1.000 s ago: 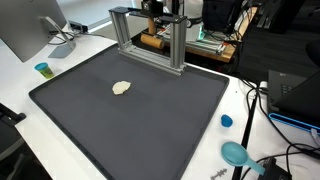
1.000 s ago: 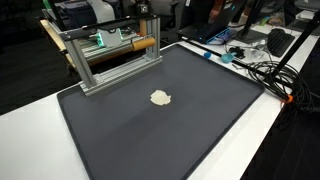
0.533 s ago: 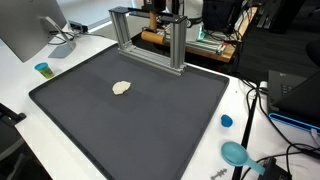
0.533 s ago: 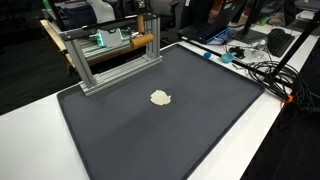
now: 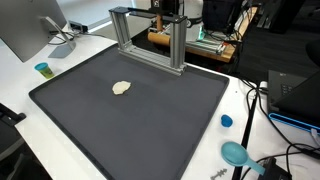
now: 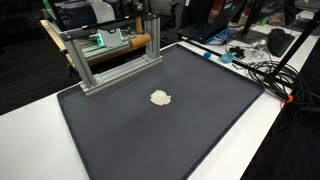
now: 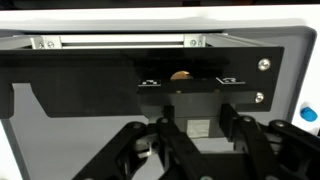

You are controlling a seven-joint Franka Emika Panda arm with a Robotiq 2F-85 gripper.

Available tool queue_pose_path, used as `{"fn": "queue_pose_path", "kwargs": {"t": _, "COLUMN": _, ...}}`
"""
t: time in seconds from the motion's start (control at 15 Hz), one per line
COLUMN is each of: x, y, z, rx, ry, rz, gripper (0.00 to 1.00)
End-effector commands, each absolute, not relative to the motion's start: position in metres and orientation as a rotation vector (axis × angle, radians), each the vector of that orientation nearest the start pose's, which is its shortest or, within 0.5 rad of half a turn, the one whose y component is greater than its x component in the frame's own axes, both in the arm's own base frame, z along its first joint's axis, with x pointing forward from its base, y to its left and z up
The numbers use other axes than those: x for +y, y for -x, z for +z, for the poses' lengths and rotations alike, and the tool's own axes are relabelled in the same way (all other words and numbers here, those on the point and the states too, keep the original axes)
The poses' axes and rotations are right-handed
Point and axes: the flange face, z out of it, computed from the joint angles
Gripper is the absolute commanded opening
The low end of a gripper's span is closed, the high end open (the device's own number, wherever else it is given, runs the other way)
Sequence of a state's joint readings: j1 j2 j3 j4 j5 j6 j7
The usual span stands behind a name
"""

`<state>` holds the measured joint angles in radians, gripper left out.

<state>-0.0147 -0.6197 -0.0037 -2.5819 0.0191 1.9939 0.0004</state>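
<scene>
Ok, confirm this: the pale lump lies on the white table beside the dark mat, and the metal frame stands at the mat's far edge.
Wrong: the pale lump lies on the dark mat itself, not the white table; both exterior views show it. The metal frame does stand at the mat's far edge.

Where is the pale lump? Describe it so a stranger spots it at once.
Find the big black mat. The pale lump lies on its open part, apart from the metal frame at its edge. Cream against black, it is the only loose thing on the mat.
</scene>
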Motion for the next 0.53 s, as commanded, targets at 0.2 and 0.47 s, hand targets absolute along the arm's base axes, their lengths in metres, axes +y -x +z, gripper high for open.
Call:
{"fn": "queue_pose_path", "kwargs": {"t": 0.2, "x": -0.008, "y": -0.345, "z": 0.458, "rx": 0.034, "ry": 3.077, "rz": -0.015, "gripper": 0.73}}
{"fn": "queue_pose_path", "kwargs": {"t": 0.47, "x": -0.028, "y": -0.343, "z": 0.466, "rx": 0.186, "ry": 3.03, "rz": -0.046, "gripper": 1.0}}
